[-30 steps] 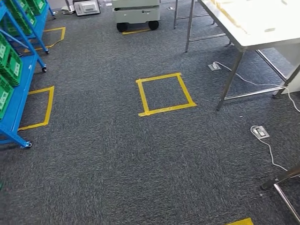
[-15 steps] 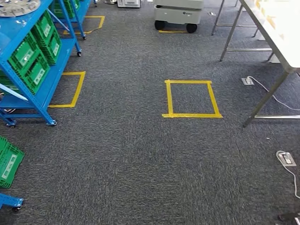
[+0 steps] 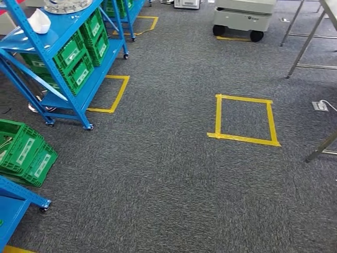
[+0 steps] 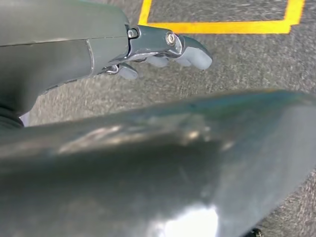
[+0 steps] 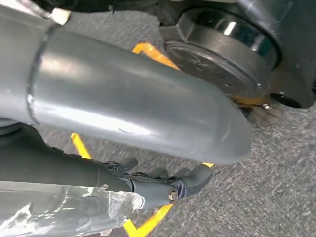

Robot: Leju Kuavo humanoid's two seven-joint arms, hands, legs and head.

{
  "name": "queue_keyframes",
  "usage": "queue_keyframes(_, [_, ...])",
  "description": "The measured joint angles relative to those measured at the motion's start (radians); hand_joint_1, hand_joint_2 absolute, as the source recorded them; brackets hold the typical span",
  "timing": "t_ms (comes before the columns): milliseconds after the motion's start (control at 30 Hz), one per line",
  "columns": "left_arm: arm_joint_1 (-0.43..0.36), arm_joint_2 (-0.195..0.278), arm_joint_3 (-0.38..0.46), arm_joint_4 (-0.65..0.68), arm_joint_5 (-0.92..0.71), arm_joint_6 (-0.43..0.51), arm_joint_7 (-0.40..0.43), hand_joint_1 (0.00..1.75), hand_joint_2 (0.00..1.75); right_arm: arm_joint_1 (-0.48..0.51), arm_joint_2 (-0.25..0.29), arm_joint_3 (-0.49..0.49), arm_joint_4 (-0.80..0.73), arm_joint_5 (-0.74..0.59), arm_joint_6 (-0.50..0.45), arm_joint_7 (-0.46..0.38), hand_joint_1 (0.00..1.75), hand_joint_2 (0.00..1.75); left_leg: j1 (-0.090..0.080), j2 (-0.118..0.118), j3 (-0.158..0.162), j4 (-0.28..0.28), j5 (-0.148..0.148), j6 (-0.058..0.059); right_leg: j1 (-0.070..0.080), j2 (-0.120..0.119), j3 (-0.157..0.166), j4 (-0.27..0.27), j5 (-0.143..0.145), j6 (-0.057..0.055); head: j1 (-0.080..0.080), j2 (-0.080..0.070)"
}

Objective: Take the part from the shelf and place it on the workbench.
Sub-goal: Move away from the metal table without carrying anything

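With both the left hand (image 4: 164,49) and right hand (image 5: 164,185) hanging loosely extended and holding nothing, the robot appears to be approaching the blue shelf (image 3: 59,31), whose top carries a round metal part (image 3: 65,5), which must next be brought within reach.

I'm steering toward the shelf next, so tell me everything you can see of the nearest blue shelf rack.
The blue shelf rack stands on the grey carpet at upper left in the head view. It looks like painted metal, with angled posts, sloping tiers and small castors. Green crates with white labels sit on its lower tiers; a white object and a shiny round part lie on top.
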Motion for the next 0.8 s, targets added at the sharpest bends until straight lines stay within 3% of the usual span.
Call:
queue_keyframes(33, [0.0, 0.001, -0.001, 0.004, 0.0, 0.0, 0.0, 0.0, 0.0, 0.0, 0.0, 0.002, 0.002, 0.0, 0.0, 0.0, 0.0, 0.0, 0.003, 0.003, -0.013, 0.023, 0.002, -0.003, 0.0, -0.014, 0.001, 0.0, -0.001, 0.001, 0.0, 0.0])
queue_keyframes(67, [0.001, 0.002, -0.001, 0.007, 0.001, 0.0, 0.0, 0.0, 0.0, -0.001, 0.0, 0.003, 0.003, 0.0, 0.0, 0.0, 0.0, 0.0, 0.005, 0.006, -0.006, 0.006, 0.023, -0.005, 0.0, -0.029, 0.003, 0.0, -0.003, 0.002, 0.0, 0.0])
queue_keyframes(100, [0.001, 0.003, -0.001, 0.009, 0.001, 0.0, 0.0, 0.0, 0.0, -0.002, 0.0, 0.003, 0.004, 0.0, 0.0, 0.0, 0.0, 0.0, 0.006, 0.015, 0.02, -0.046, 0.057, -0.005, -0.001, -0.042, 0.005, 0.0, -0.005, 0.004, 0.0, 0.0])
queue_keyframes(167, [-0.001, 0.005, -0.002, 0.011, 0.002, 0.001, -0.001, 0.0, 0.0, -0.002, 0.0, 0.004, 0.006, 0.0, 0.0, 0.0, 0.0, 0.0, 0.007, 0.077, 0.093, -0.188, 0.119, -0.005, 0.003, -0.066, 0.014, 0.003, -0.013, 0.012, -0.001, 0.0])
queue_keyframes(233, [-0.006, 0.007, -0.003, 0.013, 0.002, 0.001, -0.002, 0.0, 0.0, 0.0, -0.001, 0.005, 0.008, 0.0, 0.0, 0.0, 0.0, 0.0, 0.007, 0.121, 0.131, -0.263, 0.142, 0.001, 0.009, -0.089, 0.026, 0.003, -0.023, 0.024, 0.001, 0.0])
queue_keyframes(300, [-0.006, 0.009, -0.004, 0.015, 0.002, 0.002, -0.003, 0.0, 0.0, -0.005, -0.001, 0.006, 0.009, 0.0, 0.0, 0.0, 0.0, 0.0, 0.006, 0.098, 0.132, -0.27, 0.147, 0.013, 0.009, -0.116, 0.039, -0.003, -0.031, 0.035, 0.003, 0.0])
queue_keyframes(333, [-0.003, 0.009, -0.004, 0.015, 0.003, 0.002, -0.004, 0.0, 0.0, -0.008, -0.001, 0.006, 0.01, 0.0, 0.0, 0.0, 0.0, 0.0, 0.007, 0.084, 0.132, -0.272, 0.15, 0.019, 0.006, -0.111, 0.043, 0.001, -0.037, 0.041, 0.004, 0.0])
queue_keyframes(400, [-0.002, 0.01, -0.004, 0.016, 0.003, 0.004, -0.004, 0.0, 0.0, -0.012, -0.001, 0.006, 0.01, -0.002, 0.0, -0.002, 0.0, 0.0, 0.011, 0.056, 0.13, -0.276, 0.157, 0.031, 0.002, -0.053, 0.021, 0.062, -0.078, 0.052, 0.009, 0.0])
queue_keyframes(433, [-0.004, 0.011, -0.004, 0.017, 0.004, 0.005, -0.004, 0.0, 0.0, -0.012, -0.001, 0.007, 0.011, -0.004, 0.0, -0.004, 0.0, 0.0, 0.012, 0.043, 0.127, -0.276, 0.158, 0.035, 0.0, -0.013, -0.008, 0.125, -0.111, 0.056, 0.013, 0.0])
queue_keyframes(467, [-0.005, 0.012, -0.005, 0.018, 0.004, 0.006, -0.004, 0.0, 0.0, -0.011, -0.001, 0.009, 0.012, -0.006, 0.0, -0.005, 0.0, 0.0, 0.011, 0.028, 0.125, -0.276, 0.159, 0.038, -0.001, 0.012, -0.047, 0.199, -0.145, 0.057, 0.015, 0.0])
queue_keyframes(500, [-0.006, 0.013, -0.007, 0.02, 0.005, 0.008, -0.004, 0.0, 0.0, -0.009, -0.001, 0.012, 0.013, -0.009, 0.0, -0.006, 0.0, 0.0, 0.011, 0.013, 0.124, -0.275, 0.159, 0.039, -0.001, 0.024, -0.082, 0.263, -0.167, 0.056, 0.017, 0.0])
queue_keyframes(533, [-0.005, 0.014, -0.009, 0.023, 0.006, 0.01, -0.004, 0.0, 0.0, -0.008, -0.001, 0.015, 0.014, -0.012, 0.0, -0.007, 0.0, 0.0, 0.01, -0.003, 0.124, -0.275, 0.16, 0.04, 0.0, 0.029, -0.105, 0.296, -0.169, 0.054, 0.017, 0.0])
queue_keyframes(567, [-0.005, 0.015, -0.012, 0.027, 0.007, 0.013, -0.004, 0.0, 0.0, -0.007, 0.0, 0.017, 0.015, -0.015, 0.0, -0.01, 0.0, 0.0, 0.009, -0.019, 0.126, -0.275, 0.16, 0.04, 0.001, 0.032, -0.11, 0.291, -0.15, 0.052, 0.018, 0.0])
queue_keyframes(600, [-0.005, 0.017, -0.015, 0.031, 0.01, 0.017, -0.004, 0.0, 0.0, -0.007, 0.0, 0.019, 0.015, -0.018, 0.0, -0.012, 0.0, 0.0, 0.009, -0.035, 0.127, -0.275, 0.16, 0.04, 0.001, 0.037, -0.095, 0.243, -0.114, 0.047, 0.018, 0.0])
queue_keyframes(667, [-0.005, 0.024, -0.023, 0.043, 0.02, 0.03, -0.005, 0.0, 0.0, -0.009, -0.001, 0.022, 0.017, -0.025, 0.0, -0.019, 0.0, 0.0, 0.008, -0.065, 0.131, -0.274, 0.159, 0.036, 0.004, 0.074, -0.036, 0.097, -0.037, 0.036, 0.018, 0.0])
queue_keyframes(700, [-0.006, 0.028, -0.028, 0.048, 0.027, 0.037, -0.005, 0.0, 0.0, -0.01, -0.001, 0.023, 0.018, -0.029, 0.0, -0.023, 0.0, 0.0, 0.007, -0.078, 0.132, -0.273, 0.158, 0.032, 0.006, 0.091, -0.012, 0.041, -0.016, 0.031, 0.017, 0.0])
queue_keyframes(767, [-0.004, 0.038, -0.041, 0.06, 0.045, 0.048, -0.005, 0.0, 0.0, -0.013, -0.002, 0.025, 0.021, -0.04, -0.001, -0.031, 0.0, 0.0, 0.008, -0.101, 0.13, -0.275, 0.158, 0.019, 0.012, 0.103, 0.003, 0.003, -0.009, 0.02, 0.017, 0.0])
queue_keyframes(800, [-0.001, 0.043, -0.048, 0.065, 0.058, 0.055, -0.004, 0.0, 0.0, -0.015, -0.002, 0.025, 0.022, -0.045, -0.001, -0.036, 0.0, 0.0, 0.01, -0.112, 0.129, -0.277, 0.159, 0.012, 0.012, 0.092, 0.005, 0.0, -0.006, 0.013, 0.017, 0.0])
